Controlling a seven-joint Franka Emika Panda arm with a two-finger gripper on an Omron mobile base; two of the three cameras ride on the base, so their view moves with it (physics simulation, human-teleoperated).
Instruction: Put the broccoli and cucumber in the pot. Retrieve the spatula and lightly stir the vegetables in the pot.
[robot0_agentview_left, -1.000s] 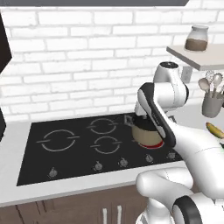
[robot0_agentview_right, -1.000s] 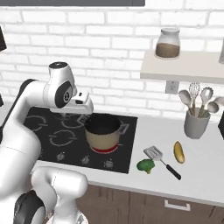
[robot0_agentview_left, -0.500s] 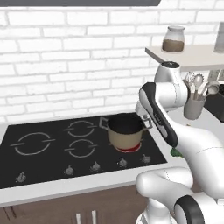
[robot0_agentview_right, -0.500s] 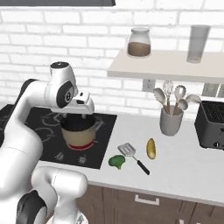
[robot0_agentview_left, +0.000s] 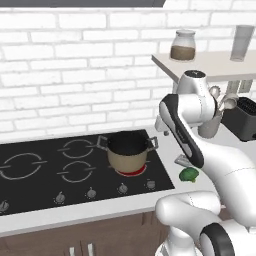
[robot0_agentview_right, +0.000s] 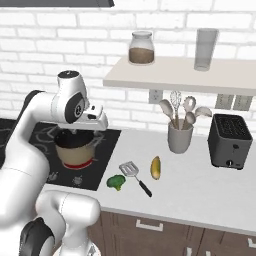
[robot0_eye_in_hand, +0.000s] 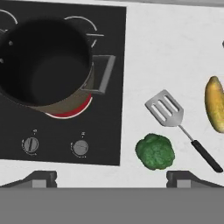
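**Pot on a lit burner, vegetables and spatula waiting on the counter**

The black cooktop (robot0_agentview_left: 75, 170) sits in a pale counter (robot0_agentview_right: 200, 185) against a white brick wall. On its front right burner, which glows red beneath, stands the pot (robot0_agentview_left: 128, 150), tan outside and dark and bare inside, with its two grey handles out to the sides. The white arm (robot0_agentview_right: 35, 135) reaches up over the stove, its hand near the cooktop's front right corner.

The gripper (robot0_eye_in_hand: 111, 177) hangs with its jaws spread wide and nothing between them; the two dark fingertips (robot0_eye_in_hand: 41, 178) stand far apart at the bottom of the hand view.

On the counter just right of the cooktop lie three things close together. The spatula (robot0_agentview_right: 135, 177) has a slotted metal blade and a black handle. The cucumber (robot0_agentview_right: 156, 167), yellow-green, lies flat just beyond the spatula, apart from it. The broccoli (robot0_agentview_right: 116, 182) sits beside the blade, nearest the stove edge.
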